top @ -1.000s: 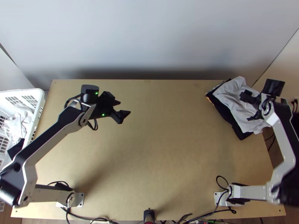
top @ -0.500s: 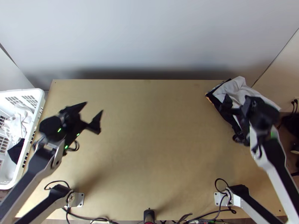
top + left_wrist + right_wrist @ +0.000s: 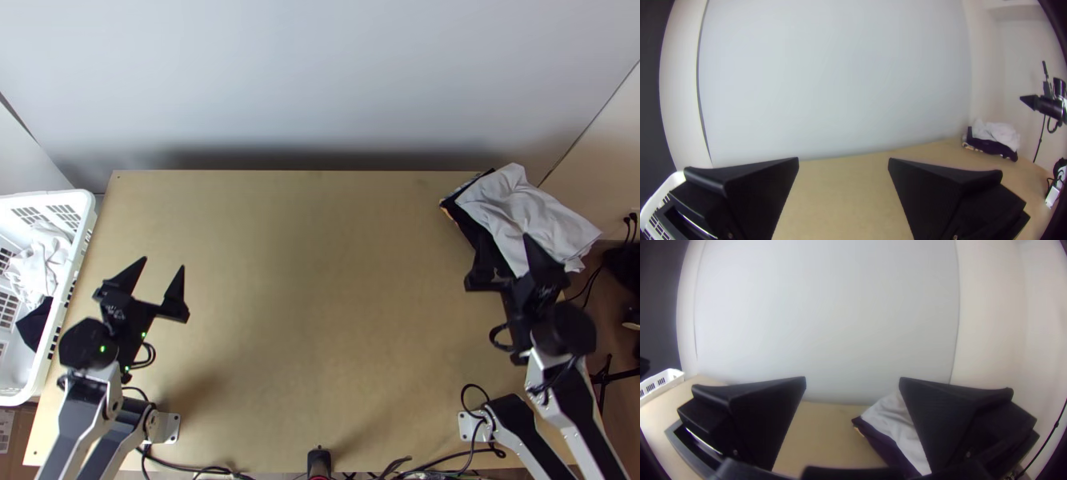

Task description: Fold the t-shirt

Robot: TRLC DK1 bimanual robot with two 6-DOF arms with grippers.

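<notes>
Robotics lab setup, two arms (image 3: 78, 418) mounted on a wooden table (image 3: 320, 320), loose cables (image 3: 462, 395)

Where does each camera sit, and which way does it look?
Top view: high over the table's near edge, looking steeply down; left arm, left tool, right arm, right tool show.
Left wrist view: on that wrist, facing the pale wall; own tool near, right tool beyond.
Right wrist view: on that wrist, facing the wall; own tool near.
Both wrist views share basket and white cloth.
</notes>
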